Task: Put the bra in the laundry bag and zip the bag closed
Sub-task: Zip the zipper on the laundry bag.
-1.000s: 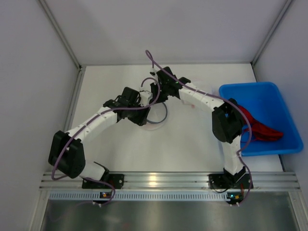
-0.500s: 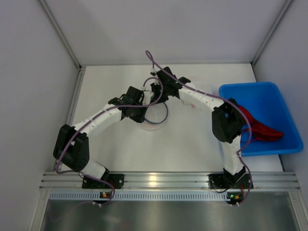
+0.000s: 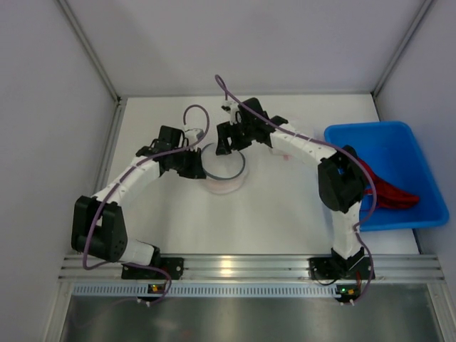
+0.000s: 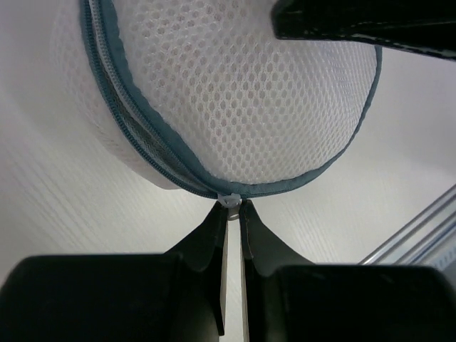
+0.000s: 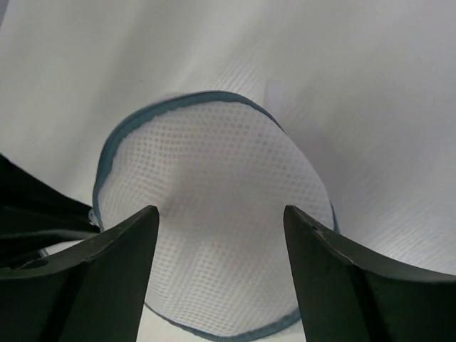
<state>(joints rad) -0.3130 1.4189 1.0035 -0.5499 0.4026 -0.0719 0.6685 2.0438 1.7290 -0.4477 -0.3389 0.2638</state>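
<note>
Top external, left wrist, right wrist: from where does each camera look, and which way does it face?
Top external: above and behind the bases, facing down on the table; both whole arms show, meeting at the laundry bag.
Left wrist: on the left arm, facing along the left tool, closed on the zipper pull.
Right wrist: on the right arm, facing down past the open right tool.
Shared: both wrist views show the bag's mesh and the other arm's tool.

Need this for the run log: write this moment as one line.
left gripper: shut on zipper pull | right gripper: open, over laundry bag | blue bin: holds red fabric
</note>
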